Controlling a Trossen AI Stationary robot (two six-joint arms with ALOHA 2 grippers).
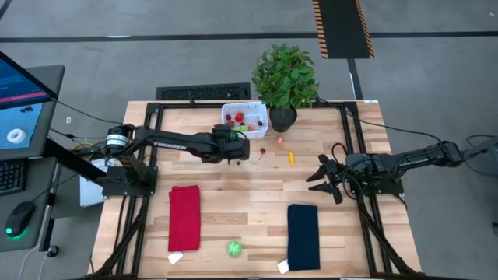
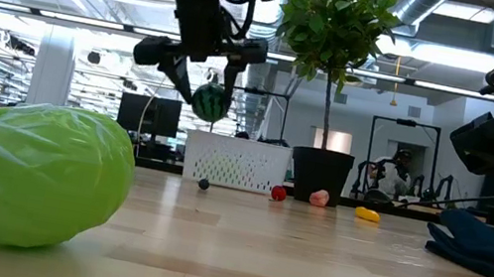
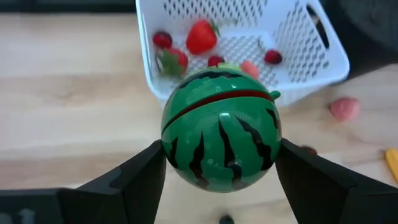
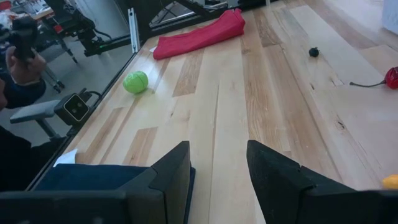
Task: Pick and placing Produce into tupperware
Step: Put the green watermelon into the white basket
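My left gripper (image 3: 221, 155) is shut on the striped dark-green watermelon ball (image 3: 221, 137), in the air just near of the white perforated basket (image 1: 245, 118). In the low view the ball (image 2: 211, 102) hangs above the table. The basket (image 3: 249, 43) holds strawberries and other small red and pink pieces. On the table rest a pink piece (image 1: 279, 141), an orange piece (image 1: 292, 158) and a cherry (image 1: 261, 152). A green ball (image 1: 233, 248) lies near the near edge. My right gripper (image 1: 323, 177) waits open near the table's right side. My left gripper pinches the watermelon ball between its two fingers, one finger (image 3: 140, 177) on each opposite side of the ball's round body (image 3: 180, 146). The fingers come from above, pointing down. The ball is lifted clear of the table.
A potted plant (image 1: 284, 78) stands right of the basket at the far edge. A red cloth (image 1: 184, 218) and a navy cloth (image 1: 303, 236) lie toward the near edge. In the right wrist view, bare wood lies between my right gripper (image 4: 217, 168) and the red cloth (image 4: 199, 34).
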